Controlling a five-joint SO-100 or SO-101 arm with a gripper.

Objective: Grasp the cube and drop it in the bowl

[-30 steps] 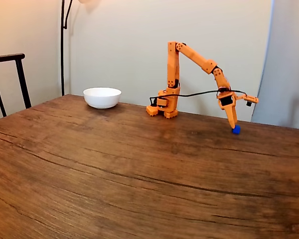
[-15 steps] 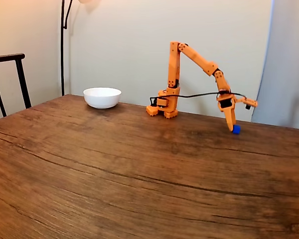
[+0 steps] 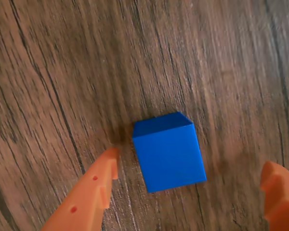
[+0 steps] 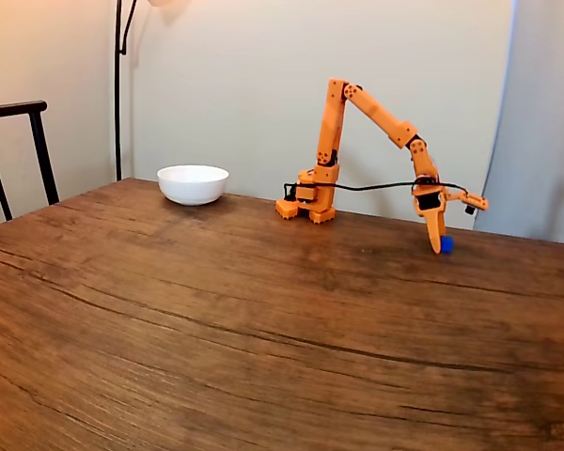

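Where woodgrain runs, hand [image 3: 189, 171] straddles smooth cube [image 3: 168, 150].

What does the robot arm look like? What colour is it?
The arm is bright orange all over, made of chunky plastic links with black parts at the joints. A thin black cable runs from its base to the wrist. Its two fingers are orange and pointed; one has small round holes and the other a notched edge.

In the fixed view, the small blue cube [image 4: 446, 244] sits on the brown wooden surface [image 4: 216, 319] at far right (under the orange two-finger hand [image 4: 436, 246]); the white round bowl [image 4: 193, 184] stands far left, well apart.
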